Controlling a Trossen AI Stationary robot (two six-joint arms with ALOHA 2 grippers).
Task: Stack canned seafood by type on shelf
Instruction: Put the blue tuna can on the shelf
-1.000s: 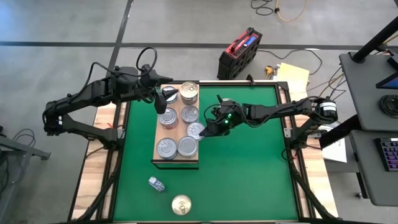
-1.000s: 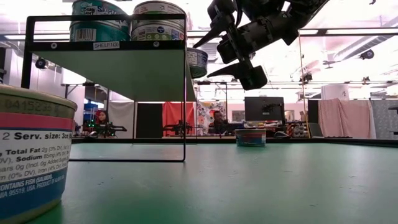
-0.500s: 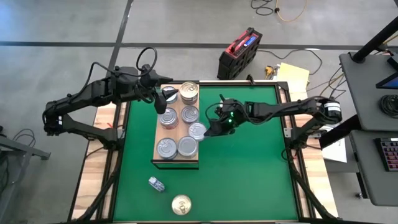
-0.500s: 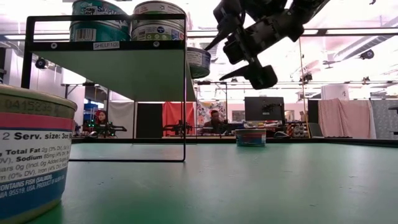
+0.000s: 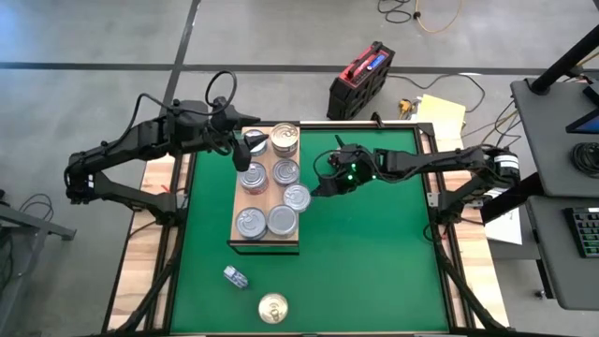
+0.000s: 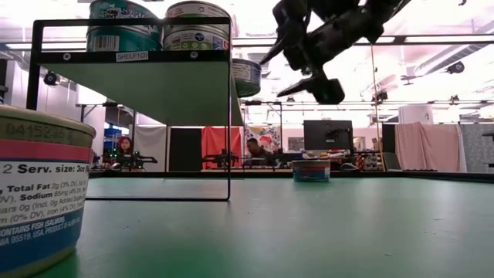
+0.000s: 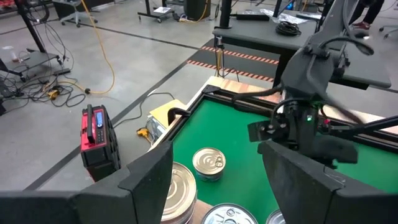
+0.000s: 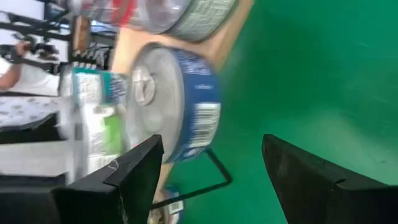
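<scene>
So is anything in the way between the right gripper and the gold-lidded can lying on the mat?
Nothing visible blocks it. The right gripper hangs open beside the shelf; bare green mat lies between it and the gold-lidded can near the front edge.

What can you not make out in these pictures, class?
- High view: the can labels on the shelf are too small to read.
- Low view: the near can is cut off by the picture's edge.
- Right wrist view: the blue-banded can is motion-blurred, its wording unreadable.
</scene>
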